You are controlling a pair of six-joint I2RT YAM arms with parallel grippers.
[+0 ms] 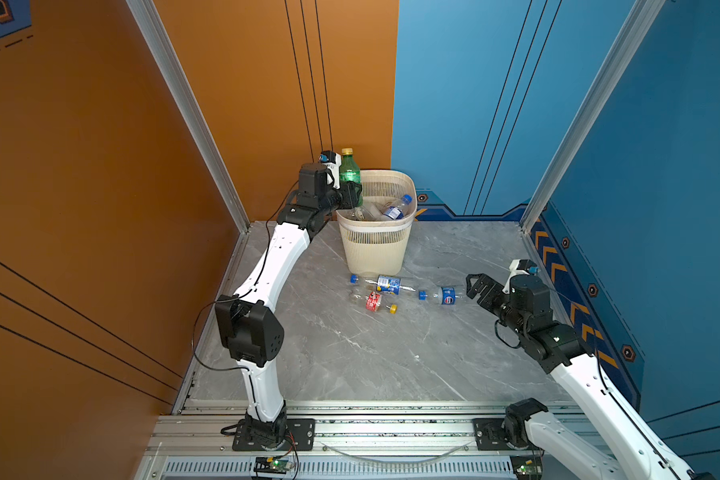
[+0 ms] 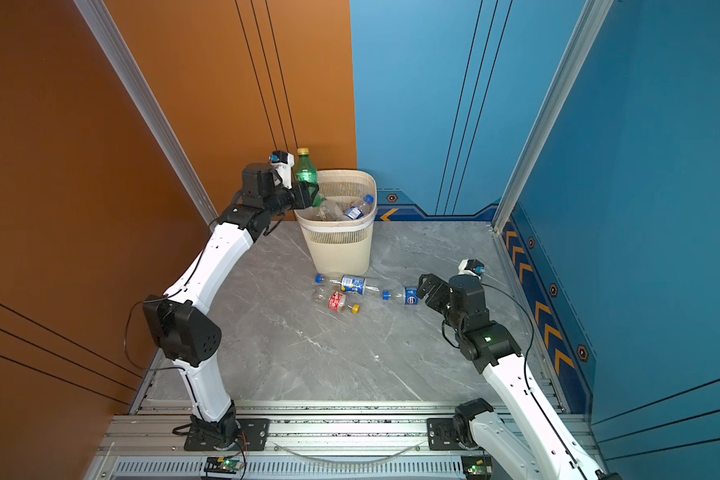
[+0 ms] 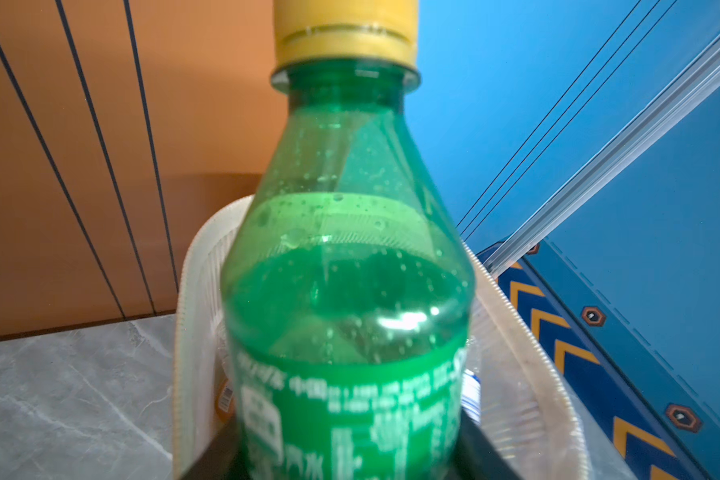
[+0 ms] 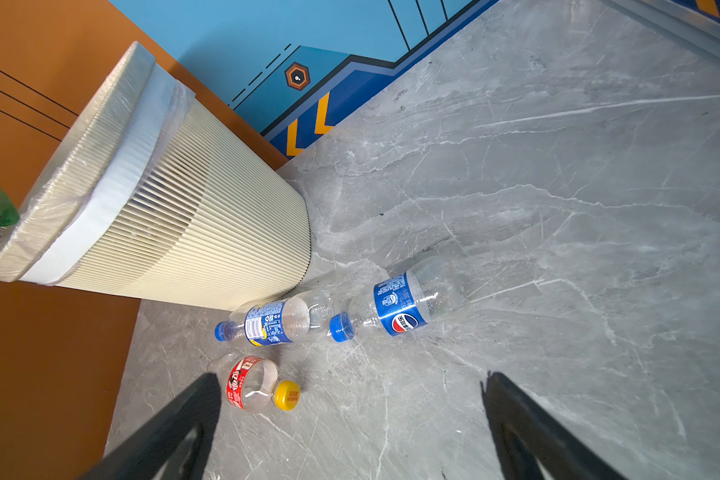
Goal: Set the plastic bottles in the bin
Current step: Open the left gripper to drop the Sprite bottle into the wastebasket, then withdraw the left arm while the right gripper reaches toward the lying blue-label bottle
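While the left gripper sits at the left rim of the bin, a green bottle stands upright between its jaws. The bottle is translucent plastic with a yellow ribbed cap, a sloped shoulder and a green printed label. The gripper hides its lower body in both top views. Whether the jaws clamp the bottle or stand loose beside it cannot be told.

The bin is cream plastic with a tapered body, fine vertical slats and a rounded-square rim. A clear film liner is folded over the rim. Clear bottles lie inside, one with a blue cap.

The right gripper hovers low at the right of the grey marbled table, jaws wide apart and holding nothing. Just left of it lies a blue-label bottle, cap pointing left. Further left, near the bin's base, lies a blue-and-yellow-label bottle. A red-label bottle with a yellow cap lies just nearer.
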